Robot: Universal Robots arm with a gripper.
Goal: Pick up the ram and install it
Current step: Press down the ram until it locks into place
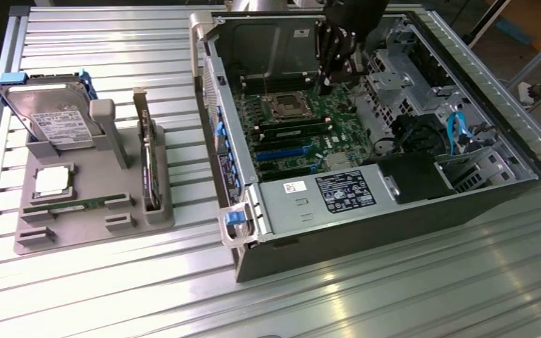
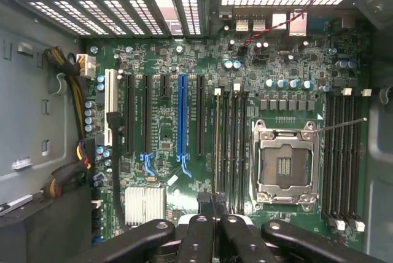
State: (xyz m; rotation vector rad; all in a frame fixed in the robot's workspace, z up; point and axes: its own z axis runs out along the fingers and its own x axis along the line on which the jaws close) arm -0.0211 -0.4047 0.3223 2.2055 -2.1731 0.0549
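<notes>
The ram (image 1: 67, 205), a thin green stick, lies on edge in the rear ram slot of the grey holder (image 1: 92, 225) at the exterior view's left. My gripper (image 1: 325, 88) hangs inside the open computer case (image 1: 365, 239), over the motherboard (image 1: 294, 134) and far from the ram. In the wrist view the gripper (image 2: 213, 204) is shut, its black fingers (image 2: 199, 226) pressed together with nothing between them. They sit just above the end of the memory slots (image 2: 230, 140) beside the empty processor socket (image 2: 284, 161). The slot nearest the fingertips shows a pale edge, perhaps a seated stick.
The holder also carries a hard drive (image 1: 50, 116), a square silver processor (image 1: 53, 179) and a dark expansion card (image 1: 148, 158). Case walls, drive cage (image 1: 468, 169) and cables (image 1: 454, 130) ring the motherboard. Ribbed metal table (image 1: 393, 296) lies all around.
</notes>
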